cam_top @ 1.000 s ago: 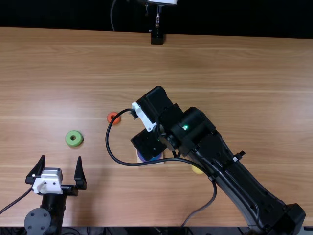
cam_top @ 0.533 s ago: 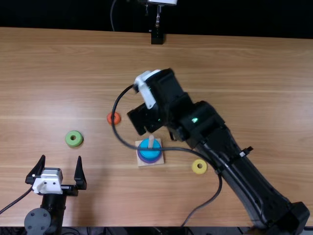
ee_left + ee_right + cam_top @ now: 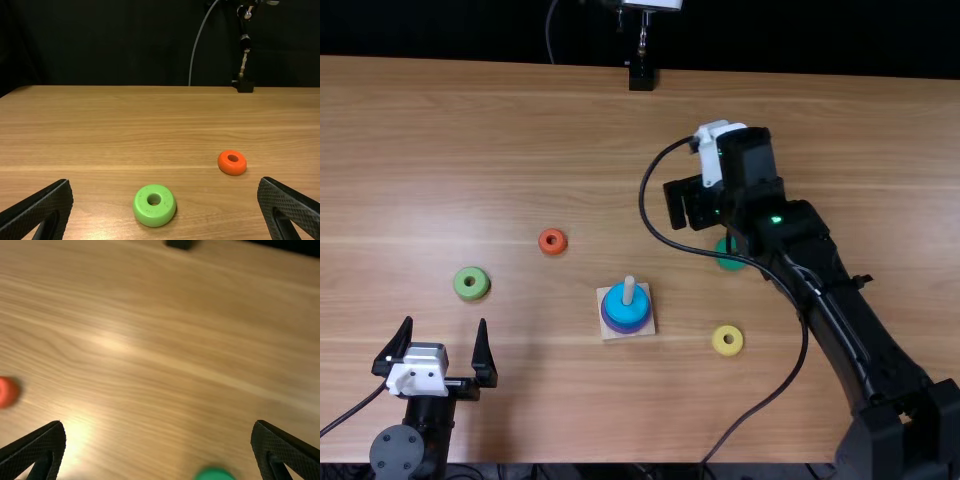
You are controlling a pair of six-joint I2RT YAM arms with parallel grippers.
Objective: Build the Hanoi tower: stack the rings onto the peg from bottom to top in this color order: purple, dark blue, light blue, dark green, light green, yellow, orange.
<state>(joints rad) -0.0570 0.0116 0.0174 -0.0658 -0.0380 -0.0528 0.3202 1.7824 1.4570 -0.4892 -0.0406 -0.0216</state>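
Note:
In the top view the wooden base [image 3: 606, 334] holds the peg [image 3: 628, 288]. A light blue ring [image 3: 625, 310] is on top around it, with purple-blue [image 3: 609, 323] showing beneath; I cannot tell the lower rings apart. My right gripper [image 3: 688, 206] is behind and right of the base, beside the dark green ring [image 3: 731, 264], which the arm and cable partly cover. In the right wrist view my right gripper [image 3: 159, 425] is open and empty, the dark green ring [image 3: 214, 475] near one finger. My left gripper [image 3: 445, 322], also the left gripper [image 3: 165, 181] in its wrist view, stands open, nearer the table's front than the light green ring [image 3: 462, 289].
An orange ring [image 3: 544, 244] lies behind and left of the base. The yellow ring [image 3: 720, 349] rests to its right, near the right arm's cable [image 3: 801, 358]. A black stand [image 3: 641, 78] is at the table's far edge.
My right gripper has moved away from above the peg, to the right and toward the back. The light blue ring and peg are uncovered, and the dark green ring has come into view. The left arm kept still.

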